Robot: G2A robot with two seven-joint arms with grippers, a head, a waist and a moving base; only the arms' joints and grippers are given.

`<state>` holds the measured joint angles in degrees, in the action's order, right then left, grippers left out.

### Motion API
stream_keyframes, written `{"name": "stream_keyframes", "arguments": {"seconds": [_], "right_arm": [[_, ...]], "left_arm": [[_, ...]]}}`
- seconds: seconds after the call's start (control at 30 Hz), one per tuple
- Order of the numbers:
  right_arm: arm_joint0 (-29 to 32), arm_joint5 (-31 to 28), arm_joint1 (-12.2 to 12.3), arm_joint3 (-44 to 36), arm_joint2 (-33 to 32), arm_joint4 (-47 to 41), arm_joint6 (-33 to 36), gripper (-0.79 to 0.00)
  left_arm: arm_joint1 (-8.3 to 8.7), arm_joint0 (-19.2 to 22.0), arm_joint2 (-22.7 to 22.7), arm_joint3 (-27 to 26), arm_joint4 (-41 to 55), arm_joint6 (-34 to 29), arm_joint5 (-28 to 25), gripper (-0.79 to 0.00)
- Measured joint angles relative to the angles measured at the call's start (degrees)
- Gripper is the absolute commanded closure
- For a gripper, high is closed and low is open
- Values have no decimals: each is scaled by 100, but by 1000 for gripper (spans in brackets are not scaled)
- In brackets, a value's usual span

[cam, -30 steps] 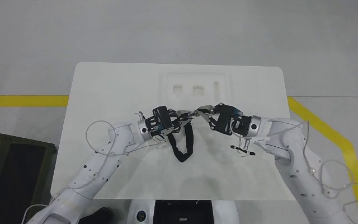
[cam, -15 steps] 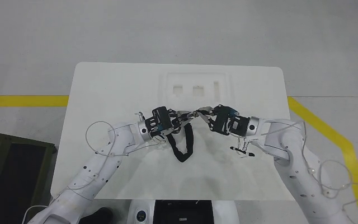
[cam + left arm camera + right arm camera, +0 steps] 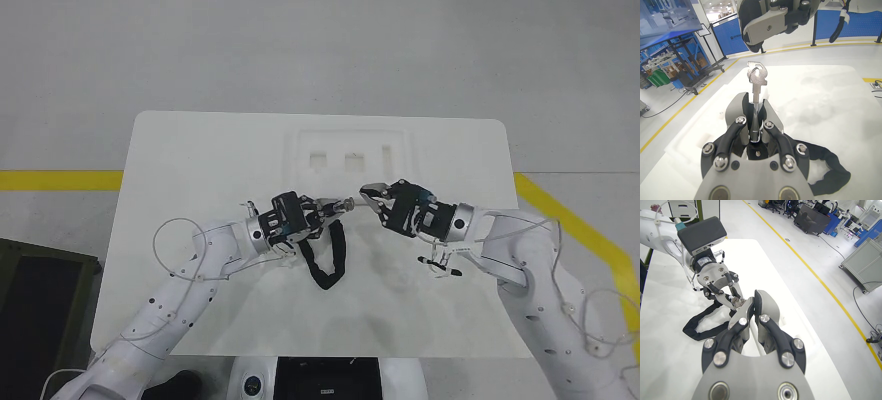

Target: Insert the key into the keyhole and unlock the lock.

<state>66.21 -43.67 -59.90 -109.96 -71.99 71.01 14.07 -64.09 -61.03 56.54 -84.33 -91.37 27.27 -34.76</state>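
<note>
Fingers [image 3: 736, 113] on the left gripper [image 3: 755, 97] are clamped on the lock [image 3: 755, 121], key [image 3: 758, 75] seated and poking out toward 3 o'clock in the top view. Meanwhile the right gripper [image 3: 753, 295] sits just off its head at 2 o'clock, barely parted, empty. Risk imo: a skewed grab levers the key, binding or bending it.

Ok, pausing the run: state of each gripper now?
Left gripper: closed on the lock, key in it.
Right gripper: off the key; barely open.
</note>
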Motion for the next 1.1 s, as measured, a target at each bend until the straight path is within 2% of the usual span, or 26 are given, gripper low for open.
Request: {"name": "stream_keyframes", "arguments": {"seconds": [0.6, 0.83, 0.93, 1.03, 1.1], "right_arm": [[-90, -93, -38, 218, 420, -34, -39, 0], [-87, -63, -6, 155, 223, -166, 155, 0], [-56, -87, 16, 57, 111, -343, 345, -145], [-28, -9, 22, -27, 74, -638, 546, -323], [-40, 73, 18, -113, 102, -849, 717, -369]], "left_arm": [[-13, -19, 43, -80, 14, 1, -34, 0], [-5, -28, 68, -68, -133, 36, 9, 0], [-5, -34, 77, -62, -166, 64, 35, 0], [-5, -30, 75, -68, -253, 100, 82, 0], [-7, -26, 69, -68, -303, 144, 129, 0]]}}
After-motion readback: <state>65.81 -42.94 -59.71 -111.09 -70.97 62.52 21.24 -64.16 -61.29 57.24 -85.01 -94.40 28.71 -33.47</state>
